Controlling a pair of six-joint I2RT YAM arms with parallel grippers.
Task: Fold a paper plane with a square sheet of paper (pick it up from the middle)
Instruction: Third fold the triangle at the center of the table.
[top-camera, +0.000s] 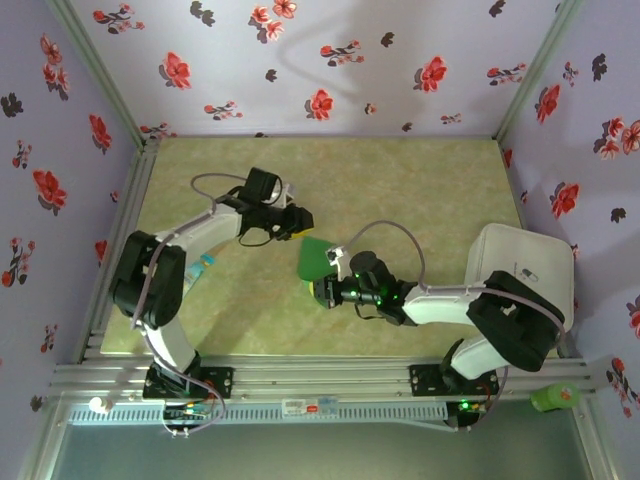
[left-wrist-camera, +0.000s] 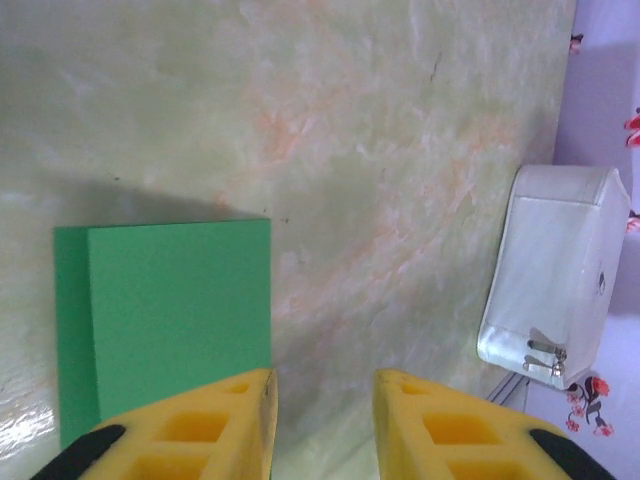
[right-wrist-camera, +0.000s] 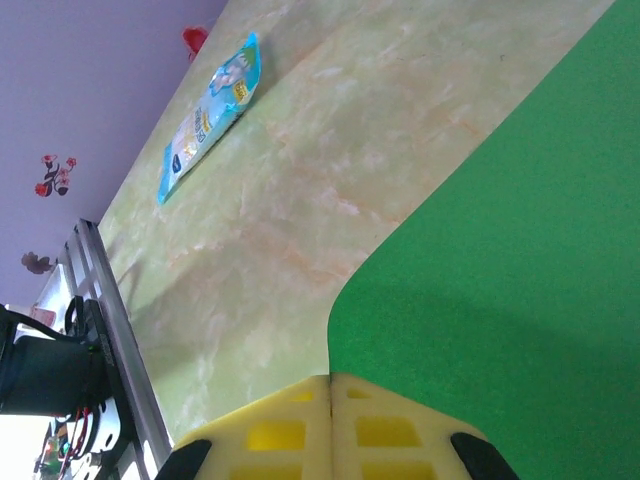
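The square sheet of paper (top-camera: 316, 258) is bright green and sits mid-table between my two grippers. My right gripper (top-camera: 323, 289) is shut on its near edge; in the right wrist view the sheet (right-wrist-camera: 500, 250) curves up into the closed yellow pads (right-wrist-camera: 330, 378). My left gripper (top-camera: 303, 222) hovers just beyond the sheet's far edge. In the left wrist view its fingers (left-wrist-camera: 322, 375) stand apart over bare table with nothing between them. There the sheet (left-wrist-camera: 170, 320) lies to their left and shows two overlapping layers.
A pale white square packet (top-camera: 522, 268) lies at the right, partly under my right arm, and shows in the left wrist view (left-wrist-camera: 556, 275). A blue snack packet (top-camera: 203, 266) lies by my left arm (right-wrist-camera: 210, 115). Flowered walls close in three sides.
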